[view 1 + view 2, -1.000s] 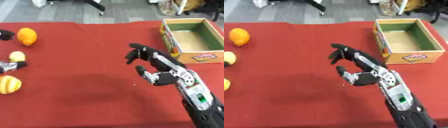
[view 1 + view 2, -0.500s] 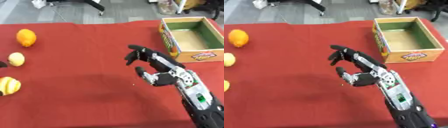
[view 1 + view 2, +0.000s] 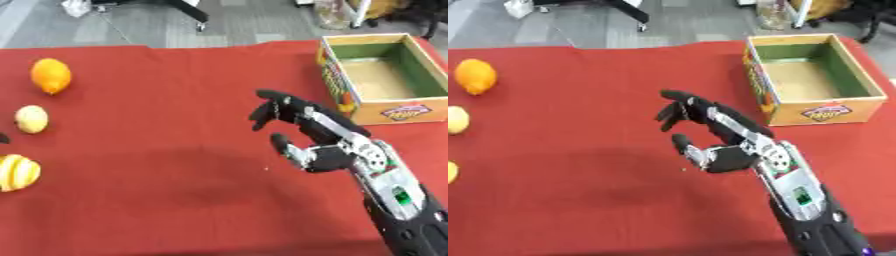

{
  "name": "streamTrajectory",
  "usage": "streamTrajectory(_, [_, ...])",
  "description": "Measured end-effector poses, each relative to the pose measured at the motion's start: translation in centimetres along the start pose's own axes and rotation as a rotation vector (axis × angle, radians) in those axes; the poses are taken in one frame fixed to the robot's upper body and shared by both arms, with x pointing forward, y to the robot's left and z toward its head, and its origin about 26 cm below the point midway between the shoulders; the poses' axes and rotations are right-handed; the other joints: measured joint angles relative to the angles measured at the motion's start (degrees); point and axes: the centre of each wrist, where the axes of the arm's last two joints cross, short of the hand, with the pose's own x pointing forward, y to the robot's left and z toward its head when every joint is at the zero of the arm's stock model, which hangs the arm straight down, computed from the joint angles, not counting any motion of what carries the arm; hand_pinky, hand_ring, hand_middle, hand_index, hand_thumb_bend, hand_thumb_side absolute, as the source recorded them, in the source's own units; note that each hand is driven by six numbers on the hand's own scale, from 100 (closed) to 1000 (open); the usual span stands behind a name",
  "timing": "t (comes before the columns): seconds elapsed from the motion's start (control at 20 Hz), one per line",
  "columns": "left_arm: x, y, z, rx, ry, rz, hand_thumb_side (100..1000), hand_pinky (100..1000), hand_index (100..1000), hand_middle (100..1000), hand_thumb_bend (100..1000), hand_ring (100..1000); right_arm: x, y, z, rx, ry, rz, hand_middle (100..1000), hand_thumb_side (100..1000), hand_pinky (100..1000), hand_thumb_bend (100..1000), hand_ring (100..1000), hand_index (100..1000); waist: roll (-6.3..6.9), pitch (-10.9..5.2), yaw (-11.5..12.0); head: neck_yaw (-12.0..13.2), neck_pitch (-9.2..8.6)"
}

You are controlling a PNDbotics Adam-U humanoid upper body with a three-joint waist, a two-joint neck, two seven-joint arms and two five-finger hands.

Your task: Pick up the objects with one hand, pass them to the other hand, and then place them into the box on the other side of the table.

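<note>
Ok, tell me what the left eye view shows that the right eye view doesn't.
Only the left eye view shows most of the striped yellow fruit, plus a dark sliver at the left edge. The right eye view cuts that fruit to a sliver and adds the box's right end and more of the right forearm. Both share the orange fruit, the pale yellow fruit, the open, empty right hand, the empty box and the red tablecloth.

The right hand (image 3: 319,145) was black, with slim jointed fingers (image 3: 273,102) and silver metal showing at the knuckles and palm. Its forearm (image 3: 404,210) was a bulky black casing with a silver section near the wrist, small red marks and one green light.
</note>
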Motion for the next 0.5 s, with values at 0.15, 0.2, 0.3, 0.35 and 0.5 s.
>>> streamTrajectory(0.15, [0.0,-0.5,-0.3,-0.011,0.002,0.011,221,793,853,744,432,750,0.0,0.0,0.0,0.0,0.0,0.0,742,441,837,100,713,1000,0.0,0.0,0.0,1.37,0.0])
streamTrajectory(0.2, [0.0,-0.7,-0.4,-0.015,0.002,0.015,216,792,850,742,423,749,0.0,0.0,0.0,0.0,0.0,0.0,742,441,837,100,713,1000,0.0,0.0,0.0,2.06,0.0])
streamTrajectory(0.3, [0.1,-1.0,-0.6,-0.018,0.001,0.024,203,790,841,734,400,745,0.0,0.0,0.0,0.0,0.0,-0.001,742,441,837,100,713,1000,0.0,0.0,0.0,3.44,0.0])
streamTrajectory(0.35, [0.1,-1.1,-0.6,-0.02,0.001,0.027,200,790,837,731,391,744,0.0,0.0,0.0,0.0,0.0,-0.001,742,441,837,100,713,1000,0.0,0.0,-0.01,4.02,0.0])
streamTrajectory(0.5, [0.1,-1.4,-0.8,-0.021,0.002,0.035,192,788,819,713,370,737,0.0,0.0,0.0,0.0,0.0,-0.002,742,441,837,100,713,1000,0.0,0.0,-0.03,5.65,0.0])
